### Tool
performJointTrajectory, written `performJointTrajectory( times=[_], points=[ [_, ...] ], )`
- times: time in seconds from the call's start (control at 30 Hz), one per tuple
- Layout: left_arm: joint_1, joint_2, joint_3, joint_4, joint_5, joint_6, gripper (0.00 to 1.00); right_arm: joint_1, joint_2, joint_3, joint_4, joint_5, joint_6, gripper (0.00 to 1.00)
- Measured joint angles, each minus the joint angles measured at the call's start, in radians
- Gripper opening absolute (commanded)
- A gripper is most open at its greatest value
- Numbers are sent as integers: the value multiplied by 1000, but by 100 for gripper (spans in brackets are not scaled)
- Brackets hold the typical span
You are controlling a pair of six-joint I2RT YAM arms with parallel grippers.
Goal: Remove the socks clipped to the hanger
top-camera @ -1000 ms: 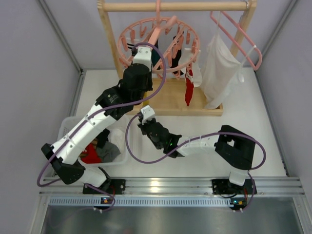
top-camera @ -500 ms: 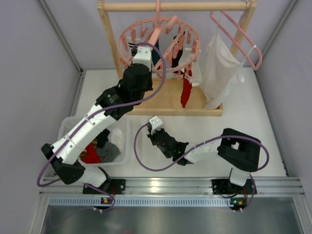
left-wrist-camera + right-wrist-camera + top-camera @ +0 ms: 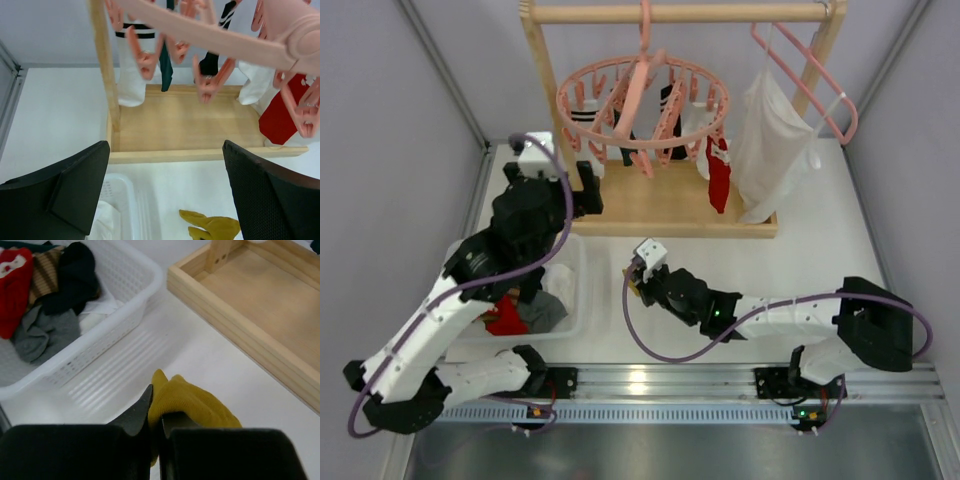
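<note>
At least five socks are seen clipped to the hanger (image 3: 635,85), which is hooked on the top bar of the wooden rack (image 3: 650,205). From left to right they are a striped sock (image 3: 131,75), a teal sock (image 3: 166,70), a black sock (image 3: 210,64), a white sock (image 3: 252,82) and a red-and-white sock (image 3: 277,117). A mustard sock (image 3: 192,402) is already off. It is held above the surface (image 3: 840,260) just beside the basket (image 3: 100,347) and pinched at one end in the right claw (image 3: 156,410), jaws closed tight on the fabric. Other socks are piled in the basket.

The left claw (image 3: 165,150) is held wide and empty, high up by the rack's left post. It is below the ring and apart from every sock; the striped and teal socks are nearest to it.

Task is judged partly done, with several socks left to be pulled.

Handling, as judged: the socks are expected to be light, soft and limp, with nothing fragile and a knit that is not slippery. Stretch is to be expected before a clip lets go, so a tug at the toe is likely wasted. Hold is best taken high, on the cuff just under its clip, with both layers pinched and the pull made straight down. The hanger is hung from one hook only, so it is likely to be tilted or swung by the pull, and neighbouring clips may be snagged. The white garment (image 3: 770,150) next to the ring is not to be touched.
</note>
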Motion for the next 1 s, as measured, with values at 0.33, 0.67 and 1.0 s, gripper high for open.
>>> performJointTrajectory(
  times=[0.33,0.67,1.0],
  points=[
    [0,-441,-241,5,-40,-16,98,3,24,257,-190,-394,-89,0],
    [0,-594,-332,1,-181,-27,98,4,404,783,-329,-625,-153,60],
    [0,-612,-371,3,-246,-26,98,-5,400,723,-399,-629,-164,74]
  ],
)
